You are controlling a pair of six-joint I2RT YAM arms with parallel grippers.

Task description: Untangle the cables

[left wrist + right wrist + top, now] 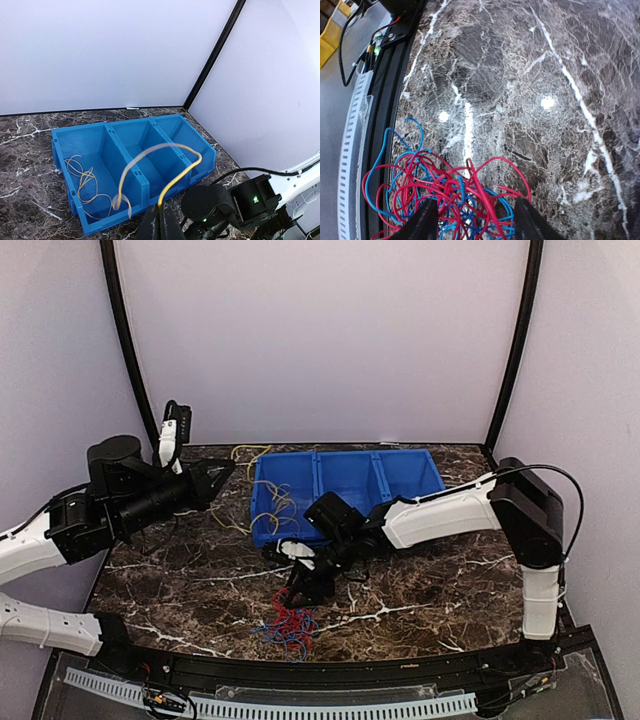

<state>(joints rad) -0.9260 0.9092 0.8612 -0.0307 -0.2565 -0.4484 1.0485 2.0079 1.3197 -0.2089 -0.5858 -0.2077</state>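
the dark marble table [450, 590] takes up most of the space, with a blue bin [400, 465] of 3 compartments at the back. the left gripper [161, 222] hangs just off the bin's left end, pinched closed on 1 yellow cable [167, 150] that arches up and curls back down. more yellow loops [85, 180] lie in the bin's left-hand compartment. the right gripper [472, 220] is low by the table's front edge, well apart from the bin, its fingers spread astride the red and blue tangle [430, 192]. i can't tell whether either finger touches a strand.

to my eye, the step in hand is dropping the yellow one with its fellows while the right arm picks the next. i'd release the yellow cable only once its whole loop is over the left compartment, since it looks springy. the right gripper should close on 1 strand at the heap's edge, not the knotted middle, and lift slowly so the rest slides off.

there's no brand, label or writing i can read anywhere.
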